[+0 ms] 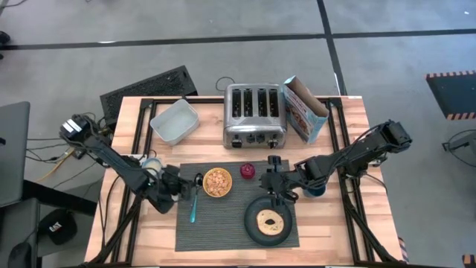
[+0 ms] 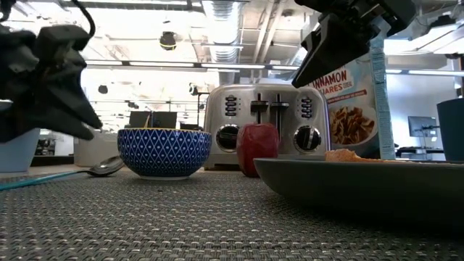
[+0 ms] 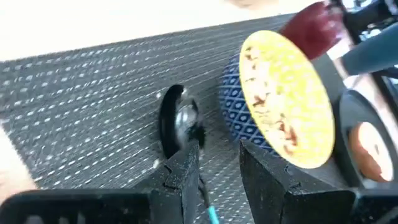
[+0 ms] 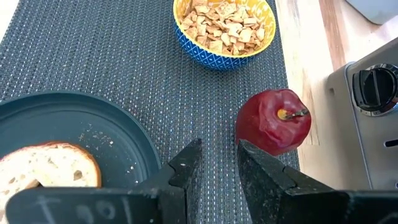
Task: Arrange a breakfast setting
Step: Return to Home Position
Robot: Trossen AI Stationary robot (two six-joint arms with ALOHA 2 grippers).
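Breakfast setting laid out on the table: the dark grey ribbed placemat sits at centre front. The small yellow bowl, filled with cereal, is at the mat's 11 o'clock. The blue-handled spoon lies on the mat at the bowl's 9 o'clock. The small red fruit stands upright at the bowl's 2 o'clock, on the mat's far edge. The dark round plate is at the mat's 5 o'clock and carries the bagel. The dark blue cup stands off the mat at the plate's 1 o'clock, under my right arm.

My left gripper hovers over the spoon's head, fingers slightly apart and holding nothing. My right gripper hangs above the plate's far rim near the fruit, fingers likewise narrowly parted and empty. The chrome toaster and a cereal box stand at 12 o'clock.
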